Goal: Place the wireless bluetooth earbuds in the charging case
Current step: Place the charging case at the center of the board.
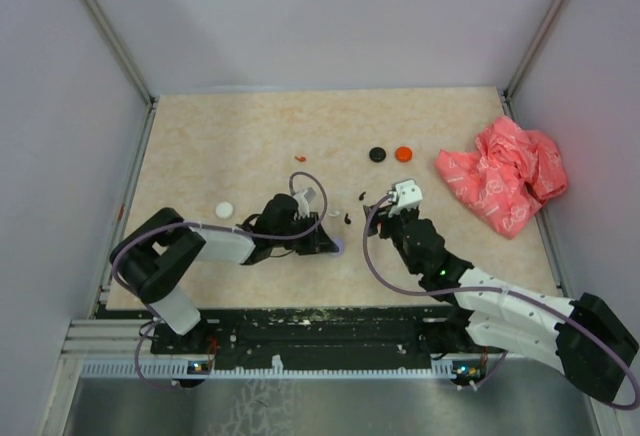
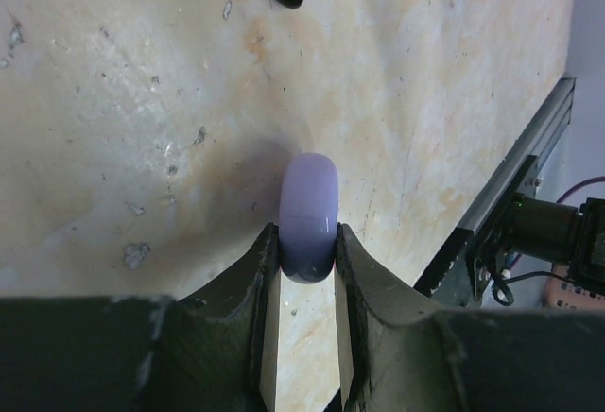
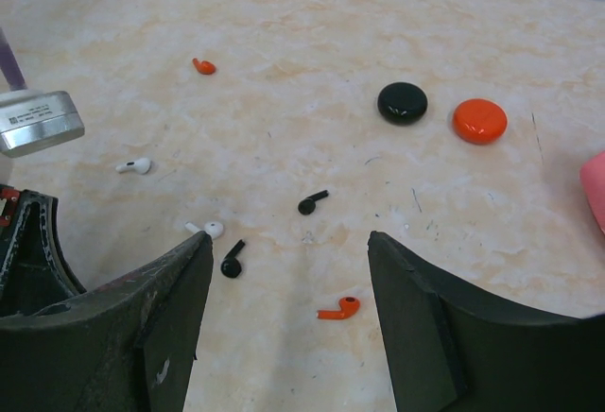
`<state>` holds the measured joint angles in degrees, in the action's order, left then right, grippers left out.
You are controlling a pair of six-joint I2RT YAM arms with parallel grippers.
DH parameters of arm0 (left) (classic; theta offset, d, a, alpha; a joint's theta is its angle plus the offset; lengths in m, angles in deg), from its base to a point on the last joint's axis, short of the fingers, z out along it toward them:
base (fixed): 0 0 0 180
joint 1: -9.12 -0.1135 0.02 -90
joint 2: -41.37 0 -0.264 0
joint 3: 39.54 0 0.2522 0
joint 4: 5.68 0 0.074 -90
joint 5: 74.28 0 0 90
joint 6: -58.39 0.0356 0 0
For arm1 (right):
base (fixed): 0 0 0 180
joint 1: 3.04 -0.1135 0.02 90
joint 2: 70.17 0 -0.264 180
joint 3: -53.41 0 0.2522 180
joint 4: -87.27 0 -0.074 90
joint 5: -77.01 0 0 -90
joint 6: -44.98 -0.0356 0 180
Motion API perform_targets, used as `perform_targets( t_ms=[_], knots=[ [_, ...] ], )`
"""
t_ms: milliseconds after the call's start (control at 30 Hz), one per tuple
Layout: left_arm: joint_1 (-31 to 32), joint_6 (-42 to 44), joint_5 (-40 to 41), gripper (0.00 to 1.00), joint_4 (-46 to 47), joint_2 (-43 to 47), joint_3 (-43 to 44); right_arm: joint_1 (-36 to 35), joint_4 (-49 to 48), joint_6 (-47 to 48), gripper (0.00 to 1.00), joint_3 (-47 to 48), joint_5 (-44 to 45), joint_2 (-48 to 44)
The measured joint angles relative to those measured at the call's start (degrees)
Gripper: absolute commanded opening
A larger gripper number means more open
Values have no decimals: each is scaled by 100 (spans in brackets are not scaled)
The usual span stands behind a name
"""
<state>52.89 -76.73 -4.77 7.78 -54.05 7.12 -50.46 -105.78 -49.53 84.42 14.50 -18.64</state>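
Plainly, little is done — the left gripper (image 2: 307, 247) pinches the shut lilac case (image 2: 309, 206) roughly flat, close to the table (image 2: 123, 72), the right gripper (image 3: 288, 251) hangs spread above the earbuds (image 3: 312, 203), which lie loose and scattered there, so opening and every insertion remain.

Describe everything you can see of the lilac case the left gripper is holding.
The lilac case is a smooth, rounded puck of what looks like glossy plastic, seen edge-on in the left wrist view. A faint seam runs across its rim, and it appears closed. It lies roughly flat, pinched by its two flat faces in the left gripper, with its far half sticking out past the fingertips. It casts a soft shadow on the table; whether it touches the surface cannot be told.
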Motion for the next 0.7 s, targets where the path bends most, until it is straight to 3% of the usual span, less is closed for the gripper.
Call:
perform_targets(
  t_ms=[200,267,433,467,500,533,700],
  knots=[
    [144,120,350,46,-529,37,234,0,-111,0,66,-2,76,2],
    [155,177,503,60,-743,149,271,0,-111,0,66,-7,98,2],
    [186,326,968,66,-1233,511,308,0,-144,0,66,-87,127,4],
    [184,354,1075,74,-1362,584,308,0,-144,0,67,-87,136,4],
    [184,380,1185,92,-1473,660,306,0,-149,0,66,-87,138,4],
    [186,409,1276,99,-1576,741,306,0,-149,0,66,-87,138,4],
    [188,542,1845,100,-2190,1427,308,0,-149,0,66,-87,142,4]
  ],
)
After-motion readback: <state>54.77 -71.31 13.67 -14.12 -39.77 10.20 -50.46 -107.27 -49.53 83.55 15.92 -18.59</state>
